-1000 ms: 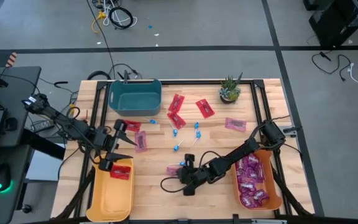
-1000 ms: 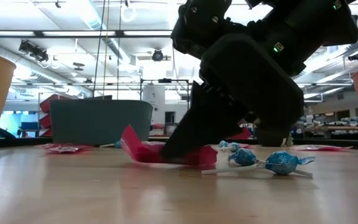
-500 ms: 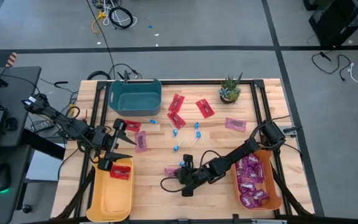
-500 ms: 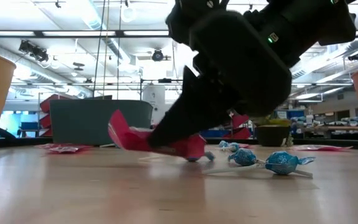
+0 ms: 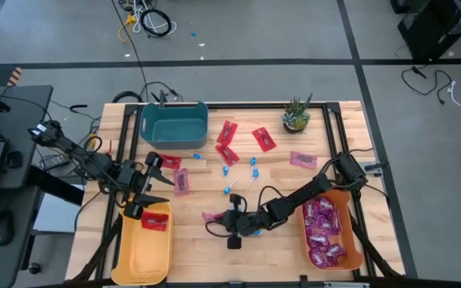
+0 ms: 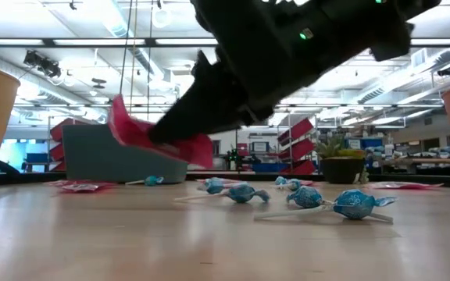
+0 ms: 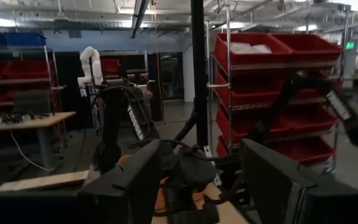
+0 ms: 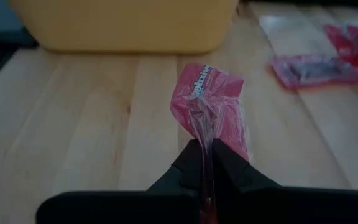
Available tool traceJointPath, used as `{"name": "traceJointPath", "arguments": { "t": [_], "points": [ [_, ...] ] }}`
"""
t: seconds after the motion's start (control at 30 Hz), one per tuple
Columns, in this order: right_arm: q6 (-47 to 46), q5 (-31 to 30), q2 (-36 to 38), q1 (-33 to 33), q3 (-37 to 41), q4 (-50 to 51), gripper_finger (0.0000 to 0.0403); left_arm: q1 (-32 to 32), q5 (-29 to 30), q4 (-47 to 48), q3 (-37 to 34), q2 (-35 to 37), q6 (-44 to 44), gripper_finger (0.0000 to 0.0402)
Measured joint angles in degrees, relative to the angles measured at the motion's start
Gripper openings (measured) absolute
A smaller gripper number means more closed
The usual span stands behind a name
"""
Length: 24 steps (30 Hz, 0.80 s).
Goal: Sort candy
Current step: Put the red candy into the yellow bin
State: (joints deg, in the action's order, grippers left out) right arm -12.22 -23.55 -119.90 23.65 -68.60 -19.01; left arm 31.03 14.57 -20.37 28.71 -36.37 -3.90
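A pinkish-magenta packet (image 8: 209, 102) is seen pinched by its clear crimped edge in the right gripper (image 8: 207, 157), jaws clamped together on it. In the low view the packet (image 6: 156, 139) is carried clear of the counter (image 6: 209, 242), left of centre in the frame. From above, the right gripper (image 5: 229, 222) is found at lower centre, between the yellow bin (image 5: 145, 250) at lower left and the orange bin (image 5: 350, 244) at lower right, where a heap of purple-magenta packets (image 5: 323, 232) is already gathered.

The left gripper (image 5: 149, 189) is held over the top end of the yellow bin, jaws spread apart and nothing between them; a red packet (image 5: 156, 220) is lying in that bin just below.

More candy is scattered mid-counter: red packets (image 5: 227, 142) near the teal bin (image 5: 174, 122) at upper centre-left, blue lollipops (image 5: 253, 162) around the middle, and several lollipops (image 6: 354, 204) lined along the wood in the low view. A potted plant (image 5: 296, 114) is stood at the upper right.
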Motion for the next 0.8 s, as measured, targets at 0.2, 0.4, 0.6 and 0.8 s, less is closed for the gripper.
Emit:
{"name": "traceJointPath", "arguments": {
  "t": [0.2, 0.4, 0.6, 0.8],
  "points": [
    [4.7, 1.9, 0.0, -2.0, -3.8, -0.4, 0.0016, 0.2, 0.0, 0.5, 0.0, 1.9, 3.6, 0.0218],
    [9.5, 5.0, 0.0, -3.9, -9.4, -0.3, 0.0016, 1.3, -1.9, 1.9, 0.0, 3.7, 3.9, 0.0218],
    [12.3, 7.2, 0.1, -5.7, -14.4, -0.2, 0.0016, 1.8, -2.0, 2.1, 0.0, 4.5, 3.9, 0.0218],
    [12.5, 7.2, 0.1, -7.0, -16.9, -0.7, 0.0016, 1.7, 0.9, 1.5, 0.0, 6.6, 3.8, 0.0218]
  ]
}}
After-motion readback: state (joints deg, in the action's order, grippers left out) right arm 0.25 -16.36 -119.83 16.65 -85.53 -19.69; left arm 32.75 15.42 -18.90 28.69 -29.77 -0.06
